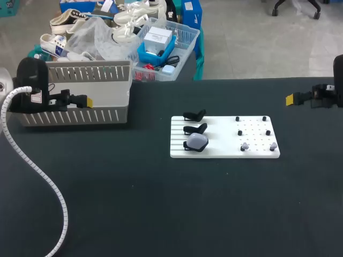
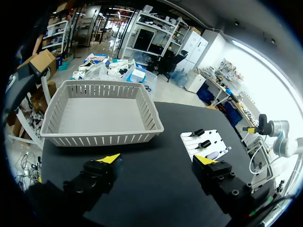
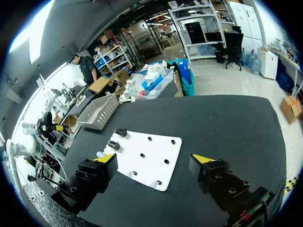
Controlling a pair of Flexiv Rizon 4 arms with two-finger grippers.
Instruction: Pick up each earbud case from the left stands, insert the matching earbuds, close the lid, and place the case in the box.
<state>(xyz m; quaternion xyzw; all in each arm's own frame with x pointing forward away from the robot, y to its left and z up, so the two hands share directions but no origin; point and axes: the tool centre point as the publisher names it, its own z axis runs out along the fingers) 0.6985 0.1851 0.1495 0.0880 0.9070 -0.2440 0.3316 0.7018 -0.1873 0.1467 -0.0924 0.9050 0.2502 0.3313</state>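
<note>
**One case on the stands, both grippers wide open and holding nothing**

The earbud case (image 1: 196, 141) is a pale rounded thing parked on the nearest of three black stands (image 1: 194, 128). They run down the left side of a white board (image 1: 225, 152) in the middle of the dark table (image 1: 161, 214). The two stands behind it carry nothing. I can't tell whether the case lid is up or down, it's too small for that.

The earbuds (image 1: 239, 132) are on the right half of the same board. There are two pale ones nearest the front edge and four empty dark pegs in the back rows, each sitting apart from the others.

A grey slatted basket (image 1: 75, 115) sits at the back left of the table, well apart from the board. The left gripper (image 1: 86, 100) is right up by it, crossing its long near wall in the head view. In the left wrist view its fingers (image 2: 110, 158) are spread far apart over bare table. The basket is ahead of them and the board is off beyond the other finger.

The right gripper (image 1: 292, 99) hangs at the table's far right edge, well apart from the board. It's splayed just as wide with nothing between its fingers (image 3: 202, 158). The board lies just ahead of it in its own view.

The only other thing on the table is a white coiled cable (image 1: 32, 160). It trails from the left arm down across the front left, well away from the board.
</note>
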